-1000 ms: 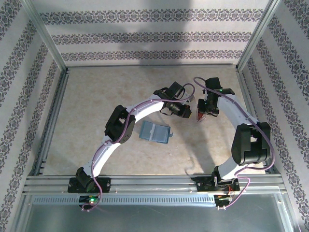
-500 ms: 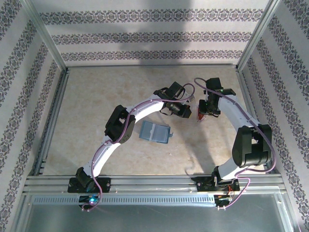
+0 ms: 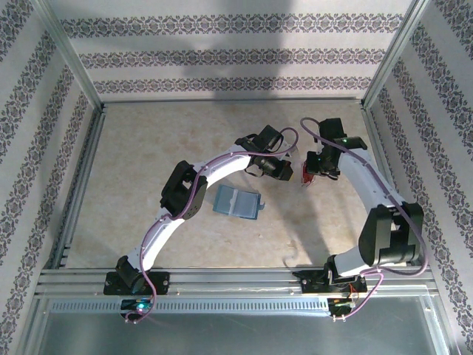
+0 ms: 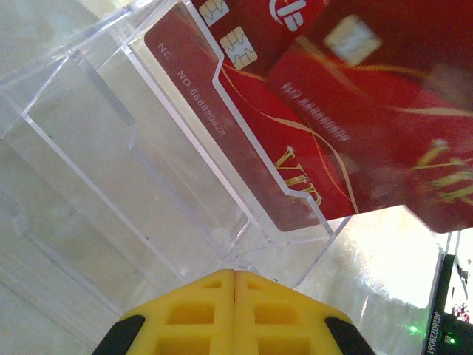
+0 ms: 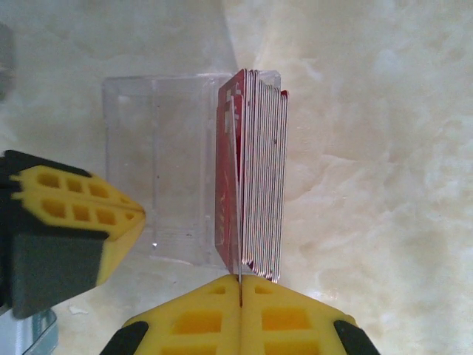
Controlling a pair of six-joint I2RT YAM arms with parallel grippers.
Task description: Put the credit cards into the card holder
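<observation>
**Top view.** You see the card holder (image 3: 238, 202) lying flat on the table (image 3: 148, 148), to the near left of both grippers and apart from them. The left gripper (image 3: 284, 168) and right gripper (image 3: 309, 176) meet over a clear stand.

**Right wrist view.** Your right gripper (image 5: 240, 285) is clenched, its yellow fingers (image 5: 295, 318) pressed together on the near edge of one pinched card (image 5: 238, 251). That card stands upright at the left of the credit cards (image 5: 262, 170), which are packed on edge in the clear stand (image 5: 155, 170). The left gripper's finger touches the stand's left side.

**Left wrist view.** Your left gripper (image 4: 235, 277) is fully closed at the stand's corner. You cannot tell whether it pinches the wall.
</observation>
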